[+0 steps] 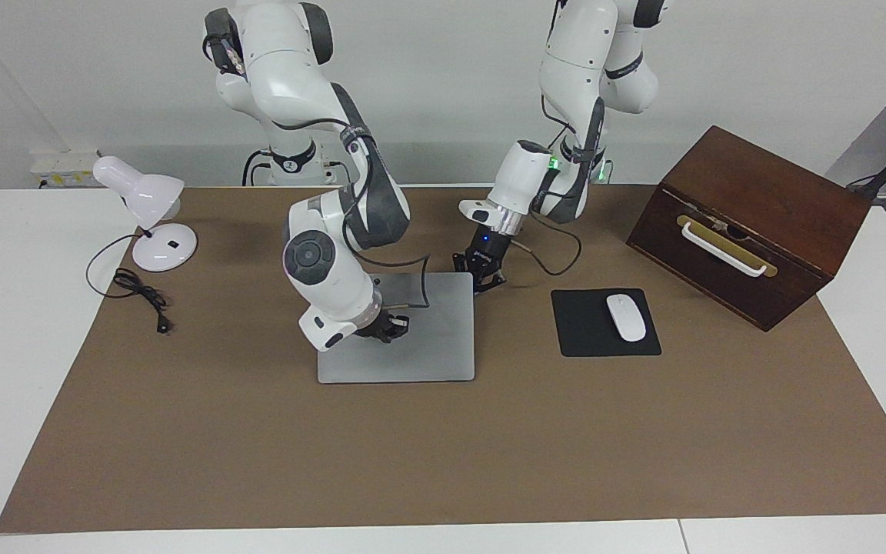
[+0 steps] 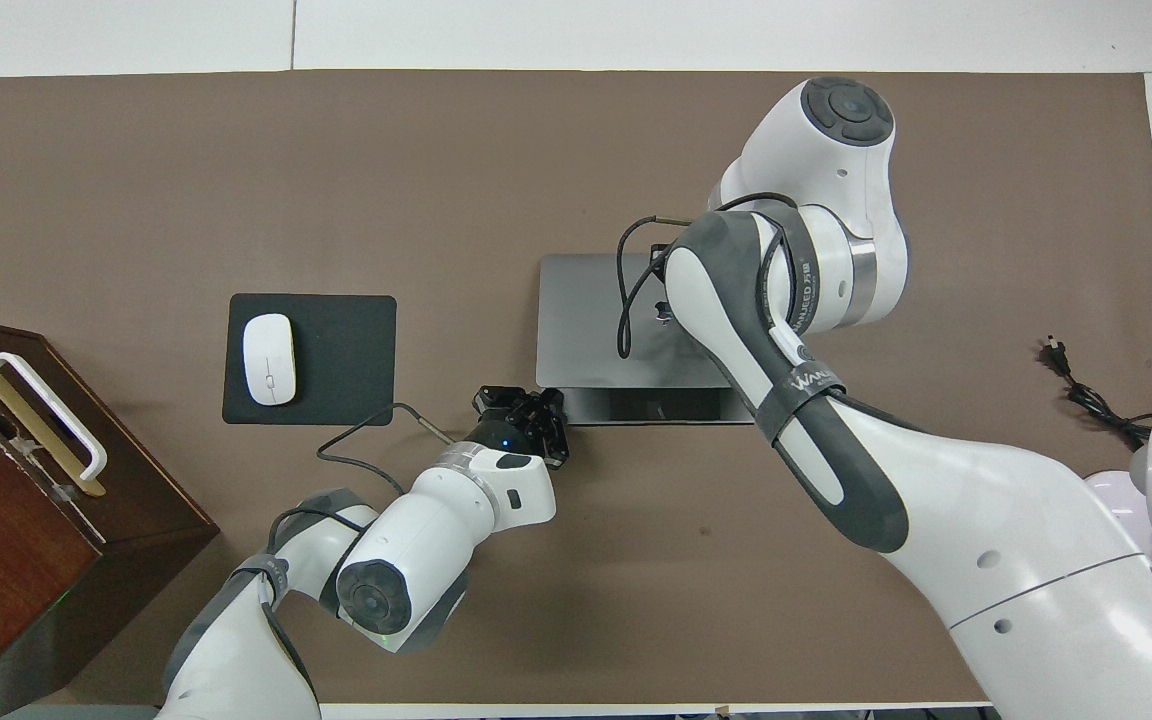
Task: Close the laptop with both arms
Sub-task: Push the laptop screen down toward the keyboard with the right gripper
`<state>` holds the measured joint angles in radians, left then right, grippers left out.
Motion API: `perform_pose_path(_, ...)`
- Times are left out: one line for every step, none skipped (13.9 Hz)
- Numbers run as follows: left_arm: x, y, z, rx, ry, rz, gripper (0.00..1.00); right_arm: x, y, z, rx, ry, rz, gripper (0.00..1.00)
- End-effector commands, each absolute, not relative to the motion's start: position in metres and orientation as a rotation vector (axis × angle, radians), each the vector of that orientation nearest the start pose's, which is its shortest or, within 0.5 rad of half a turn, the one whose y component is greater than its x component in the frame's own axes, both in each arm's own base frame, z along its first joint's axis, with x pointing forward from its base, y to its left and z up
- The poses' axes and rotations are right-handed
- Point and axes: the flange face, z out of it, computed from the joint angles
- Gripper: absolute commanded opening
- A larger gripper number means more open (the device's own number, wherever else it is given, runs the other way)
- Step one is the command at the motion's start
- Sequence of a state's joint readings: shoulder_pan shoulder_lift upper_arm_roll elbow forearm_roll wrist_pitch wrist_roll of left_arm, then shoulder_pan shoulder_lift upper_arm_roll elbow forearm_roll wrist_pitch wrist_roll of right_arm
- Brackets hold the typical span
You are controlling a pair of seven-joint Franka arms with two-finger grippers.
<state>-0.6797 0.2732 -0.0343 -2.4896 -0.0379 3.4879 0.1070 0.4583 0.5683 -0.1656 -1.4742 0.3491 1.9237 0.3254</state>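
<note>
The laptop [image 1: 431, 338] lies mid-table beside the mouse pad [image 1: 604, 323], its lid nearly flat. The right gripper [image 1: 389, 329], fingers together, presses on the lid; the left gripper [image 1: 481, 275], also closed and holding nothing, steadies the corner nearest the robots. This looks like the closing press; next, push the lid fully down, gently.

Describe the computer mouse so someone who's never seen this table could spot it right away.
Start at the big dark wooden box with the white handle, at the left arm's end of the brown mat. Between it and the grey laptop lies a black square mouse pad. The mouse sits on that pad: small, smooth, white and oval, the only white thing there.
</note>
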Motion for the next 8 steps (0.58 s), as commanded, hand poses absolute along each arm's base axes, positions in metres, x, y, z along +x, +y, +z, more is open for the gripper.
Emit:
perform_pose_path(0.397, -0.331, 0.245, -2.906, 1.224, -1.091, 0.0, 0.641, 0.242, 0.336, -2.903, 0.269, 0.248, 0.0)
perform_pose_path(0.397, -0.331, 0.245, -2.903, 1.228, -1.091, 0.0, 0.639, 0.245, 0.332, -2.902, 0.266, 0.244, 0.0)
perform_pose_path(0.397, -0.331, 0.244, -2.894, 1.24, -1.089, 0.0, 0.639, 0.244, 0.33, -2.902, 0.27, 0.237, 0.0)
perform_pose_path(0.397, -0.33, 0.243, -2.893, 1.242, -1.084, 0.0, 0.639, 0.244, 0.328, -2.903, 0.271, 0.236, 0.0)
perform_pose_path(0.397, -0.329, 0.243, -2.891, 1.242, -1.084, 0.0, 0.639, 0.243, 0.327, -2.903, 0.274, 0.232, 0.0)
perform_pose_path(0.396, -0.33, 0.242, -2.888, 1.251, -1.082, 0.0, 0.638, 0.244, 0.323, -2.903, 0.276, 0.226, 0.0)
perform_pose_path(0.395, -0.329, 0.241, -2.882, 1.259, -1.077, 0.0, 0.636, 0.246, 0.321, -2.902, 0.273, 0.228, 0.0)
perform_pose_path(0.395, -0.328, 0.241, -2.882, 1.257, -1.075, 0.0, 0.636, 0.247, 0.321, -2.901, 0.271, 0.228, 0.0)
